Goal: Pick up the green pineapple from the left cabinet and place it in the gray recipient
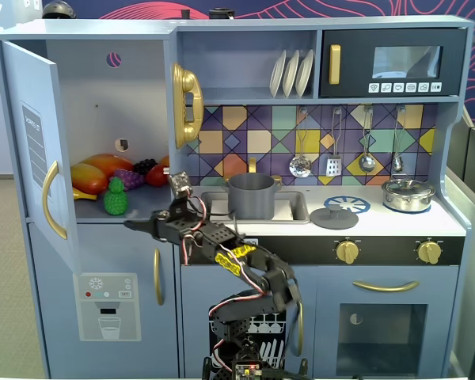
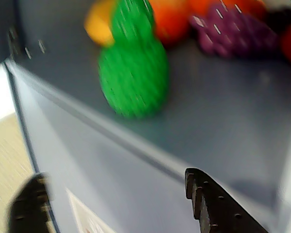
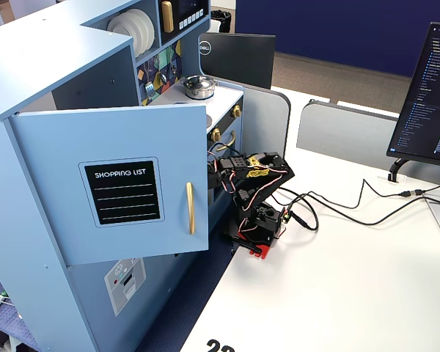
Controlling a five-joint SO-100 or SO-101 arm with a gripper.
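Observation:
The green pineapple (image 1: 115,196) stands upright at the front of the shelf in the left cabinet (image 1: 87,103), whose door (image 1: 33,142) is swung open. In the wrist view the pineapple (image 2: 133,73) is blurred, on the shelf ahead of and above the jaws. My gripper (image 1: 134,226) points left, just below and in front of the shelf edge, slightly right of the pineapple. The gripper (image 2: 111,194) is open and empty, with one dark finger (image 2: 218,204) at the right. The gray recipient (image 1: 251,195) sits in the sink to the right.
Orange, yellow and red fruits (image 1: 95,174) and a purple grape bunch (image 1: 128,178) lie behind the pineapple. A gray lid (image 1: 334,218) and a shiny silver lidded pot (image 1: 408,194) are on the counter. In a fixed view the open door (image 3: 117,183) hides the cabinet interior and the gripper.

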